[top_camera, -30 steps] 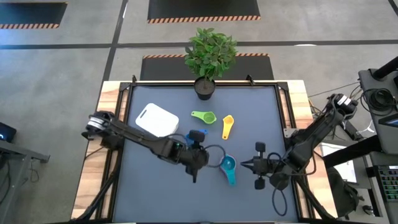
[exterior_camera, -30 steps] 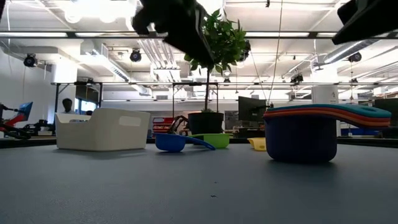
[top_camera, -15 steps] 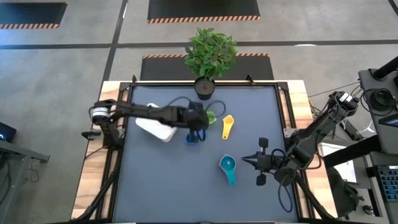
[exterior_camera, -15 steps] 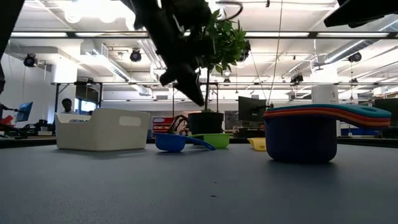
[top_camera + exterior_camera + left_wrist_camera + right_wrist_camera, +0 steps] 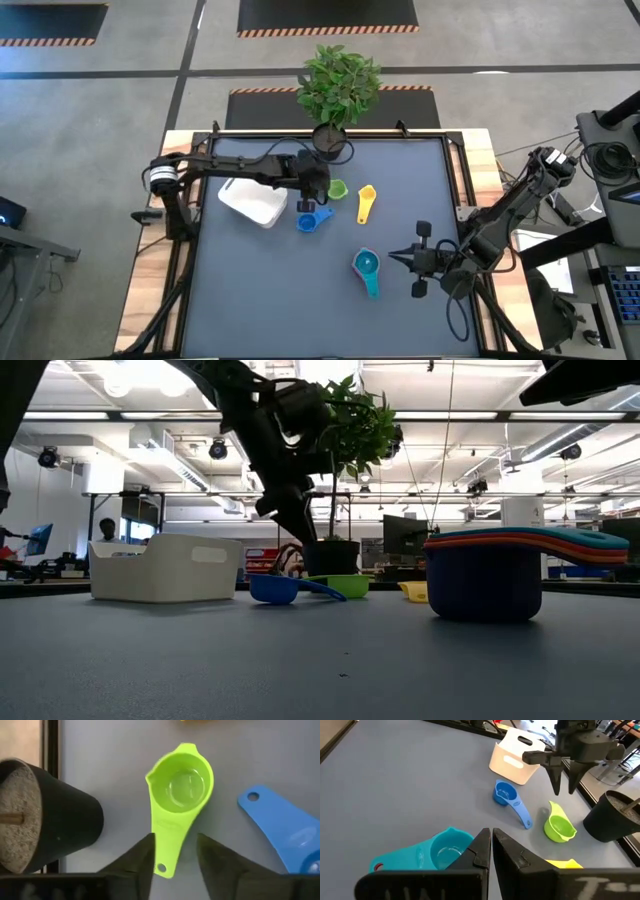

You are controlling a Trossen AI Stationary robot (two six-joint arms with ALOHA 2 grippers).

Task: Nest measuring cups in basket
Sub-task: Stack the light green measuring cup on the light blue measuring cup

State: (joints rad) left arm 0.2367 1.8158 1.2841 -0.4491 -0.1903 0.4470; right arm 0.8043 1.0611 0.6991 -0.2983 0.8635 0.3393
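Note:
The white basket (image 5: 250,195) stands at the far left of the dark mat. A green cup (image 5: 182,785), a blue cup (image 5: 310,218) and a yellow cup (image 5: 366,203) lie apart on the mat. A stack of nested cups with teal on top (image 5: 366,268) shows its blue, teal, orange and red rims in the low view (image 5: 485,575). My left gripper (image 5: 175,845) hangs open above the green cup's handle, fingers pointing down, clear of it (image 5: 565,775). My right gripper (image 5: 491,840) is shut, just right of the stack (image 5: 395,262).
A black plant pot (image 5: 328,143) with a leafy plant stands at the far edge, close behind my left gripper and the green cup. The mat's near half is bare (image 5: 280,310) but for the stack.
My left gripper has swung from the middle of the mat, beside the stack, toward the far edge, past the blue cup, and now hangs over the green cup. The cups have kept their places.

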